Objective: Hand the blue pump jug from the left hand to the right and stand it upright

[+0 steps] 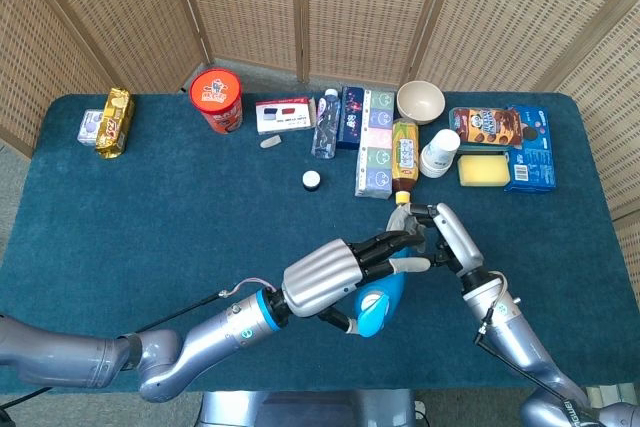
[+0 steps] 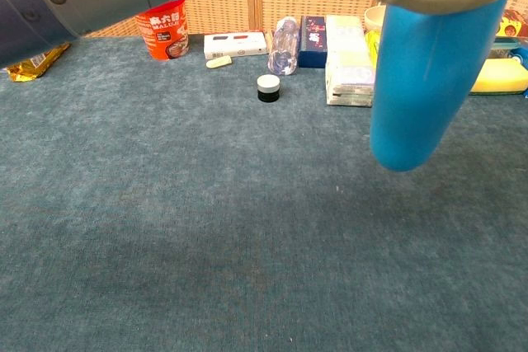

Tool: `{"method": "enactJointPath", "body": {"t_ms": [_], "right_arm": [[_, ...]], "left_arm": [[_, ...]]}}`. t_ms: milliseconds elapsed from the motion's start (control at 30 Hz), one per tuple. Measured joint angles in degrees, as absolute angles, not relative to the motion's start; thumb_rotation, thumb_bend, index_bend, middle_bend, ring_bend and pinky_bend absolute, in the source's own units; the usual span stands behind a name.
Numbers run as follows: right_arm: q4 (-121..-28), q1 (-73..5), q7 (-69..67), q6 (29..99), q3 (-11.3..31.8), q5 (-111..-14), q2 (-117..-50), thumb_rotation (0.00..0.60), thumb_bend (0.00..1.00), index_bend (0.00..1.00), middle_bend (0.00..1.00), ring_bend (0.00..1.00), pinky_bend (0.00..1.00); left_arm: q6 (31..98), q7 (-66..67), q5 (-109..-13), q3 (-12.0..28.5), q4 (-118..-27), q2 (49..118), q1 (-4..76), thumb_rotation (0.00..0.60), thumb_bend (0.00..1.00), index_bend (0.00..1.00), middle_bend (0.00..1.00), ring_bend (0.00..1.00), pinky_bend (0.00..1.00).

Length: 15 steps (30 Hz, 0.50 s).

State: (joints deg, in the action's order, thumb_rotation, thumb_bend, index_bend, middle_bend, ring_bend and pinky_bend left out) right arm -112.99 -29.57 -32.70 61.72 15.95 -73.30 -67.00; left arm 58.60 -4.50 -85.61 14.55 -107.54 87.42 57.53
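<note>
Blue pump jug (image 1: 378,309) held tilted above blue table (image 1: 150,207) near front edge. Right hand (image 1: 440,235) at jug's 1 o'clock, fingers touching left hand's; grip unclear.

head view high, looking down over whole table (image 1: 120,207), chest view low, close, facing forward, both share back-row red cup (image 1: 217,98) (image 2: 162,29)

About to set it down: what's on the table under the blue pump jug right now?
Under the blue pump jug, held in the air, the chest view shows only bare blue cloth. The jug hides the cloth just behind it; its top leaves the frame.
</note>
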Motion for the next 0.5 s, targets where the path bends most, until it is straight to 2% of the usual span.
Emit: {"method": "enactJointPath", "body": {"t_ms": [100,233,500], "right_arm": [[-113.1,-29.6,-32.5,61.6,16.0,-73.1,-66.9,0.6,0.33,0.82,0.88,0.64,0.77],[-113.1,-29.5,-32.2,61.5,16.0,-72.8,-66.9,0.6,0.33,0.82,0.88,0.64,0.77],[-112.6,-29.3,-32.9,61.1,16.4,-72.2,-66.5,0.6,0.33,0.82,0.88,0.64,0.77]], "left_arm": [[57.7,-2.7,-84.9,14.6,-108.7,85.7,57.6,0.6,0.0,0.0,0.0,0.0,0.04],[57.0,0.8,-83.5,14.9,-110.6,83.7,57.5,0.6,0.0,0.0,0.0,0.0,0.0],[58.1,3.7,-83.0,15.0,-112.5,81.6,56.4,0.6,0.0,0.0,0.0,0.0,0.0]]}}
